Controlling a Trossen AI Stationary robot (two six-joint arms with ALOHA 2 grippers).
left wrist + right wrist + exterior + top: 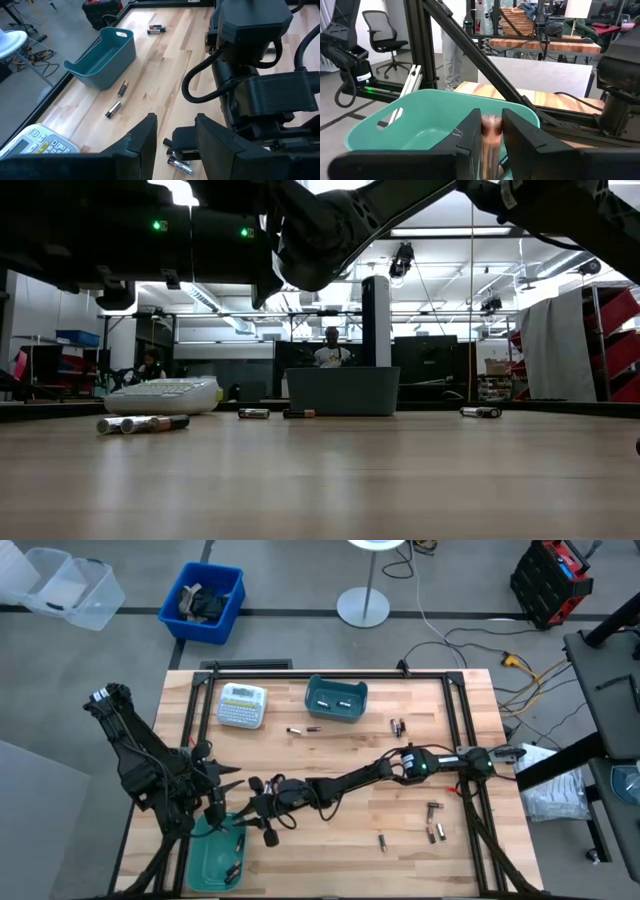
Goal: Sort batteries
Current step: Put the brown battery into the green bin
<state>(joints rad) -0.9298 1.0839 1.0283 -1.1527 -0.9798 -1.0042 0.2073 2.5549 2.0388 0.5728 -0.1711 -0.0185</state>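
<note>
Our right gripper (491, 131) pinches one battery (491, 142) across its middle above the near teal bin (415, 120), and we judge it stiff, smooth and apt to roll, while our left gripper (175, 137) waits open beside it.

One battery (490, 140), copper-topped, stands upright pinched between the right gripper's (489, 131) fingers, right over the near teal bin (415, 125). Two batteries (303, 729) lie end to end on the table just in front of the far bin (335, 700), one silvery, one dark with a copper end; a pair (397, 725) lies to that bin's right, and a few more (434, 825) lie near the table's front right. In the left wrist view, two or so (177, 162) lie close together on the wood under the right arm, and in the high view at least one (230, 870) shows inside the near bin.
</note>
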